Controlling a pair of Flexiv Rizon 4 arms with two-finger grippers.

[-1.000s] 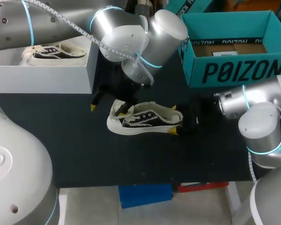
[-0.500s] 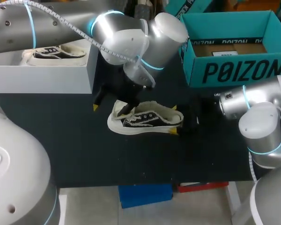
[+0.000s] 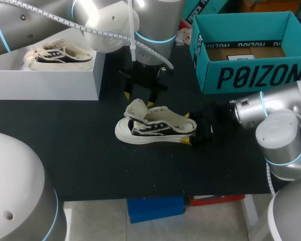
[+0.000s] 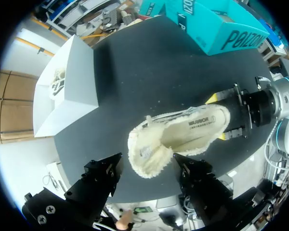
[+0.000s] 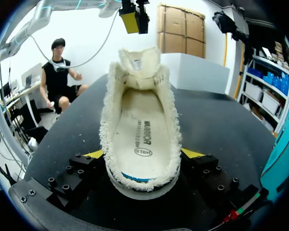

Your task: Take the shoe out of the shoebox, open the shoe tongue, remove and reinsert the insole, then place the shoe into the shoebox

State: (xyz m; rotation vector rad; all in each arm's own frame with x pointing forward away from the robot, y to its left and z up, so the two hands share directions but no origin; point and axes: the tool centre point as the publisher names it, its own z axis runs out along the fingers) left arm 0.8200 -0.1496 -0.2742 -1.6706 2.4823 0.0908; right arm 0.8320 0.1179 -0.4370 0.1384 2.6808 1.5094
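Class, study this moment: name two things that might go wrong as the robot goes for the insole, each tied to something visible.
The right gripper clamps the shoe only at its heel, so pulling the insole may tip the shoe or drag it loose. The left gripper hangs open above the raised tongue. Coming down, it might pinch the fluffy lining instead, or push the tongue back over the opening.
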